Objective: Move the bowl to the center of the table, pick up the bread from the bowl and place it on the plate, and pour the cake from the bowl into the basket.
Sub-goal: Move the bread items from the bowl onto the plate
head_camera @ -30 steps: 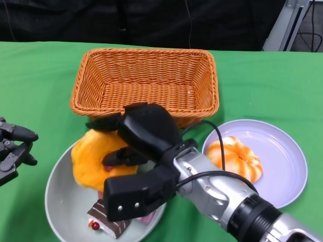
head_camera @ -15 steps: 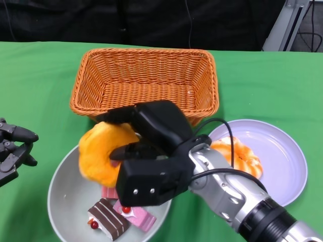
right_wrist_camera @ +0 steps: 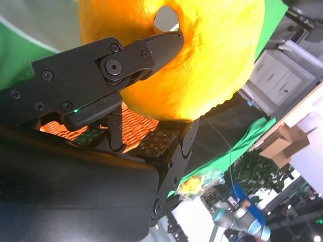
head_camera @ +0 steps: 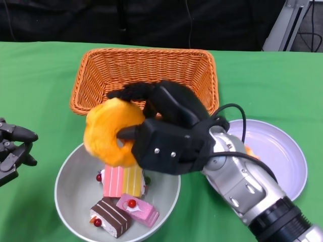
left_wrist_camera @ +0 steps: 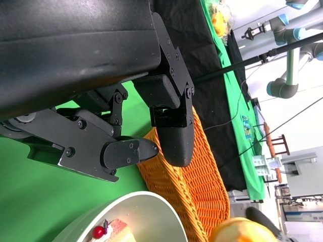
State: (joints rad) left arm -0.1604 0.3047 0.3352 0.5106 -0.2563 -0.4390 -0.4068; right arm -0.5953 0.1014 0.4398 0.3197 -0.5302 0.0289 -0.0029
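Note:
My right hand point(head_camera: 166, 128) grips an orange ring-shaped bread point(head_camera: 110, 131) and holds it lifted above the grey bowl point(head_camera: 70, 174), near the basket's front wall. In the right wrist view a finger lies across the bread, its tip at the hole. Several cake slices point(head_camera: 123, 194) lie in the bowl: pink, yellow and chocolate ones. The lilac plate point(head_camera: 282, 156) at the right is mostly hidden by my forearm; a sliver of another orange bread point(head_camera: 251, 151) shows on it. My left hand point(head_camera: 12, 148) rests at the left edge, holding nothing, fingers apart.
An orange wicker basket point(head_camera: 146, 75) stands behind the bowl, with nothing in it. The left wrist view shows the basket wall point(left_wrist_camera: 197, 186) and the bowl rim point(left_wrist_camera: 126, 206). A green cloth covers the table; dark background and equipment lie beyond.
My right hand has lifted the bread up out of the bowl and slightly toward the basket. The cake slices underneath are now uncovered. The left hand has not moved.

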